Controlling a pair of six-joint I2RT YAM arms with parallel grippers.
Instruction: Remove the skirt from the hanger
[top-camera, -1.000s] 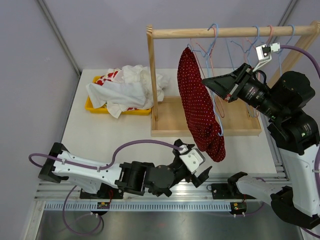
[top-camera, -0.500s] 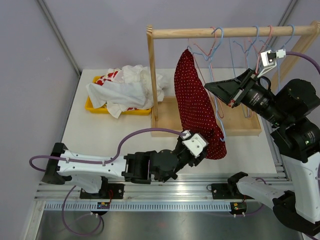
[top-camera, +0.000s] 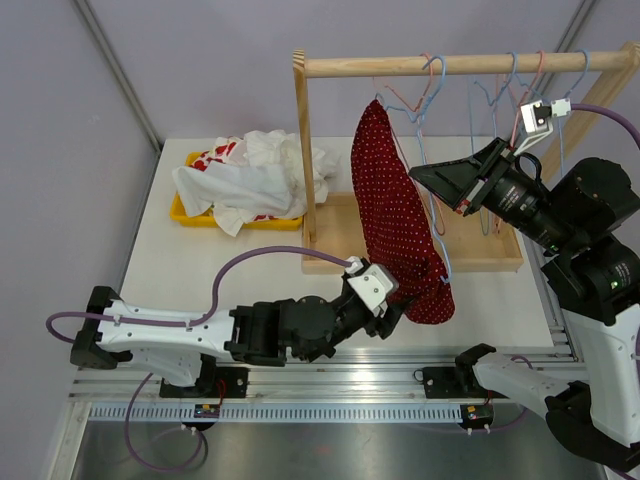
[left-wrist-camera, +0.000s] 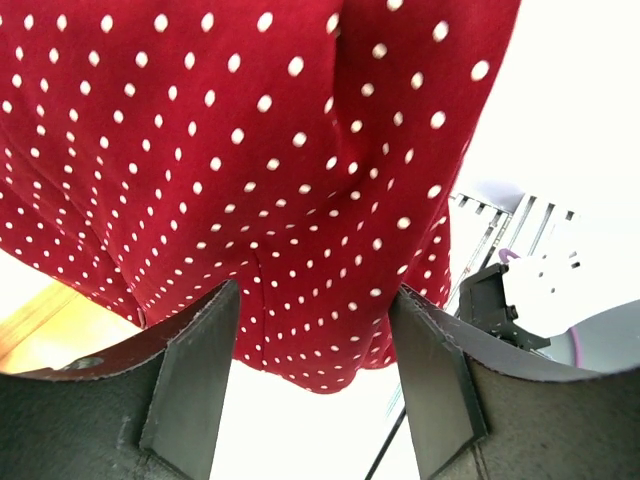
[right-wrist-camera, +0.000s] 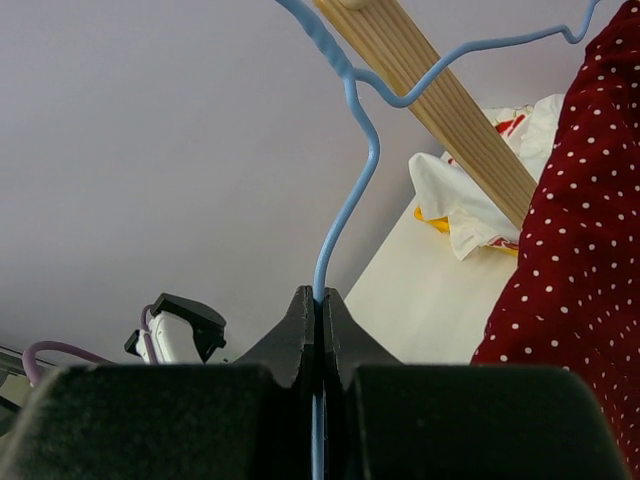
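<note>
A dark red skirt with white dots (top-camera: 398, 215) hangs on a light blue wire hanger (top-camera: 428, 105) from the wooden rail (top-camera: 450, 64). It fills the upper part of the left wrist view (left-wrist-camera: 250, 150) and shows at the right edge of the right wrist view (right-wrist-camera: 590, 230). My right gripper (top-camera: 425, 175) is shut on the hanger's blue wire (right-wrist-camera: 345, 190), below its hook. My left gripper (top-camera: 392, 300) is open at the skirt's lower hem, its fingers (left-wrist-camera: 195, 375) either side of the hanging cloth's bottom edge, not closed on it.
The wooden rack has a post (top-camera: 303, 150) and base board (top-camera: 340, 245). Several other blue and pink wire hangers (top-camera: 500, 95) hang on the rail to the right. A yellow tray (top-camera: 185, 212) piled with white and red clothes (top-camera: 250, 175) lies at the back left.
My left gripper has moved a little at the skirt's hem. My right gripper and the hanger shifted slightly; the skirt swung a little.
</note>
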